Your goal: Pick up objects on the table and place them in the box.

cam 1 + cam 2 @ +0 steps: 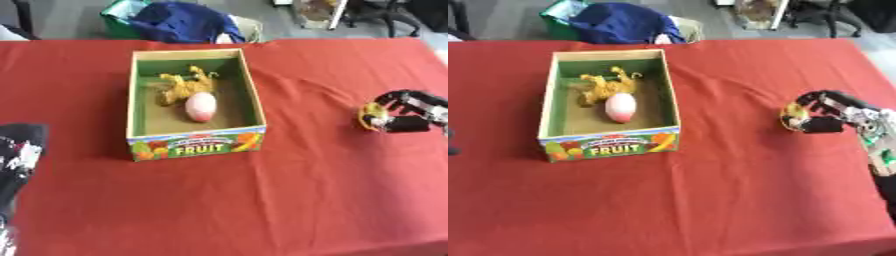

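Right robot hand (826,116) at 3 o'clock on worktop (262,200), fingers curled round small yellow object (371,116); probably grasping it for carry to box. Box (196,144) at 11 o'clock, well apart, open top up for dropping in; holds pink egg (200,106) and yellow toy (182,85). Object mostly hidden by fingers; identity unclear. Left robot hand (19,150) at 9 o'clock, cut off; finger state not discernible.
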You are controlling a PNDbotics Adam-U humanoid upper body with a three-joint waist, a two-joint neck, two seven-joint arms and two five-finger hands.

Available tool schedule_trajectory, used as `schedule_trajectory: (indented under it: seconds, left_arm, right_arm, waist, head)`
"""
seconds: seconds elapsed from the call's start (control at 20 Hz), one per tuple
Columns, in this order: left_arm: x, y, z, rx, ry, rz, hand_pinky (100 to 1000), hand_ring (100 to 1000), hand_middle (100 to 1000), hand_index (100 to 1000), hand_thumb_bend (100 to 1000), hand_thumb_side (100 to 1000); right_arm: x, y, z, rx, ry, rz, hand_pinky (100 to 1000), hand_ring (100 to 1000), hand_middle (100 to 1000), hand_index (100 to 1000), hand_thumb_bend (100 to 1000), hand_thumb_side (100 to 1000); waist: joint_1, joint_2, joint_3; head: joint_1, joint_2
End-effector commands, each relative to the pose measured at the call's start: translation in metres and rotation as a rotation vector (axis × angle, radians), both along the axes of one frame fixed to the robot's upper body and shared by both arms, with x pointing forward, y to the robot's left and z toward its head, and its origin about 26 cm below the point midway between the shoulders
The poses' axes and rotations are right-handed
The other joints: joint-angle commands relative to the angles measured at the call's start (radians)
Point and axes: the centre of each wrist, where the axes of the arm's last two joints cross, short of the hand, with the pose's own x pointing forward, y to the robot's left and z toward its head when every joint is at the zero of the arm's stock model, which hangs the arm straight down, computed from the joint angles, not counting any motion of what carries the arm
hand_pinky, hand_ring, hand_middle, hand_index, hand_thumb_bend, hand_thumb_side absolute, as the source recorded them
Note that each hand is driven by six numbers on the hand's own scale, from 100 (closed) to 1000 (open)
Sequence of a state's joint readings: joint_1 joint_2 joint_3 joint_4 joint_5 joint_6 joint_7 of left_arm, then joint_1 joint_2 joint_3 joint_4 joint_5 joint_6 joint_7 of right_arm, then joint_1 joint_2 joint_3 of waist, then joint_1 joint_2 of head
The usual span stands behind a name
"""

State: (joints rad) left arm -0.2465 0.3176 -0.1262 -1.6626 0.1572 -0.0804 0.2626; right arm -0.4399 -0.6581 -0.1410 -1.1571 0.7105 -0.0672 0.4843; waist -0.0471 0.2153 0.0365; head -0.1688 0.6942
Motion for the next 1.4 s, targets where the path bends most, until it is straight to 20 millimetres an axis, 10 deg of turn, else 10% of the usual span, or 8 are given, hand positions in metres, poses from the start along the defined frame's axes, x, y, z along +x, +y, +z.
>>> schedule_trajectory:
  seconds: [0.05,0.35,0.65,0.8,1.4]
  left_arm:
    - [0.0,0.006,0.009,0.02,-0.028,0.009,558,686,512,622,552,424]
    - [0.0,0.005,0.009,0.02,-0.028,0.009,558,686,512,622,551,424]
    - [0.0,0.005,0.009,0.019,-0.028,0.008,559,686,512,622,550,424]
    - [0.0,0.005,0.008,0.019,-0.027,0.009,559,686,512,623,549,423]
    - [0.0,0.005,0.008,0.019,-0.027,0.008,559,685,513,623,548,424]
  right_arm:
    - [-0.002,-0.013,0.018,-0.074,-0.001,-0.037,827,857,858,901,369,579]
    - [-0.001,-0.012,0.016,-0.145,-0.01,-0.086,823,844,820,868,342,358]
    - [0.0,-0.009,0.018,-0.19,-0.066,-0.108,803,800,710,791,242,339]
    - [0.001,-0.008,0.02,-0.202,-0.121,-0.122,773,749,559,678,104,288]
    - [0.004,-0.001,0.022,-0.174,-0.3,-0.115,645,552,265,318,100,209]
  waist:
    - [0.0,-0.015,-0.001]
    - [-0.002,-0.016,0.0]
    - [-0.002,-0.016,0.0]
    - [-0.002,-0.016,0.001]
    - [-0.003,-0.014,0.004]
  head:
    - [0.0,0.006]
    - [0.0,0.006]
    - [-0.001,0.006]
    - [-0.001,0.007]
    - [-0.001,0.007]
